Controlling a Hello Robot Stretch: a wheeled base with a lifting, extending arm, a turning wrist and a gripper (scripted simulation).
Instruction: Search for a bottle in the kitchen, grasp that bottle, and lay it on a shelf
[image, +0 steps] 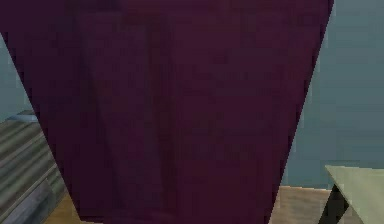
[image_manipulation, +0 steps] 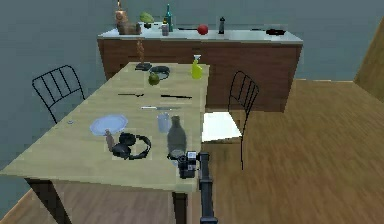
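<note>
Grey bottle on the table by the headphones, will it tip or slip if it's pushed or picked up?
The grey bottle stands upright, tall and narrow, so a push near its top would probably tip it. It looks smooth and glassy, so likely slippery and perhaps fragile. Toppled, it may roll.

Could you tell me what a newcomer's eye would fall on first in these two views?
In the forward view, a tall dark purple panel looms close across the middle. In the arm side view, a long pale wooden table carries black headphones, a yellow spray bottle toward its far end, and a grey bottle just above the gripper in the picture. Behind it runs a brown counter topped with small items.
</note>
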